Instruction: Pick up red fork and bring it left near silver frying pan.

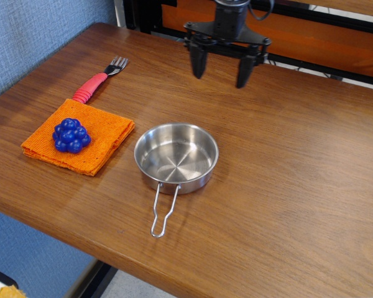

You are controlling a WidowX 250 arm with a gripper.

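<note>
The red fork lies flat on the table at the far left, tines pointing away, its handle end touching the orange cloth. The silver frying pan sits mid-table, empty, its wire handle pointing toward the front edge. My gripper hangs above the back of the table, open and empty, fingers pointing down. It is to the right of the fork and behind the pan.
A folded orange cloth lies left of the pan with a blue knobbly ball on it. A blue wall runs along the table's left side. A black and orange frame stands behind the table's back edge.
</note>
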